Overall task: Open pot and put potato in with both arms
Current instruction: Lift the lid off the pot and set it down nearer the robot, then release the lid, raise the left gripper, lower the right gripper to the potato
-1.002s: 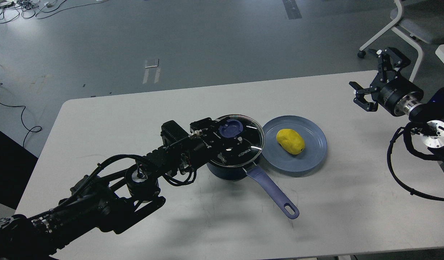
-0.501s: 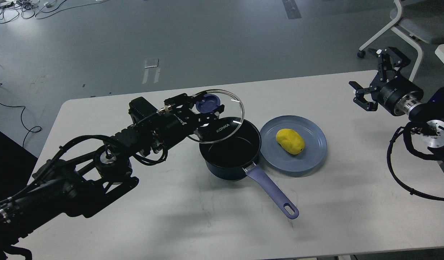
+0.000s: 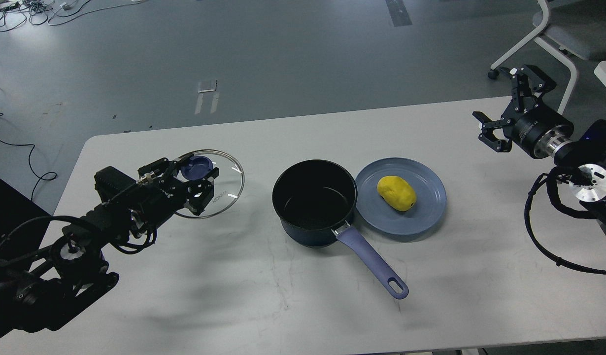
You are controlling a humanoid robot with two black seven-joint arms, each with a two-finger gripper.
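One round glass lid (image 3: pixel 212 185) with a blue knob was clamped in the left gripper (image 3: pixel 198 178), held above the matte grey table (image 3: pixel 303 305). One navy pot (image 3: pixel 314 202), black inside, stood uncovered well right of that gripper, its single lavender handle (image 3: pixel 372 264) pointing toward the robot. One smooth yellow oval potato (image 3: pixel 396 193) lay on one flat blue plate (image 3: pixel 426 209), left of the right gripper (image 3: pixel 500 116), which hung spread wide, empty.
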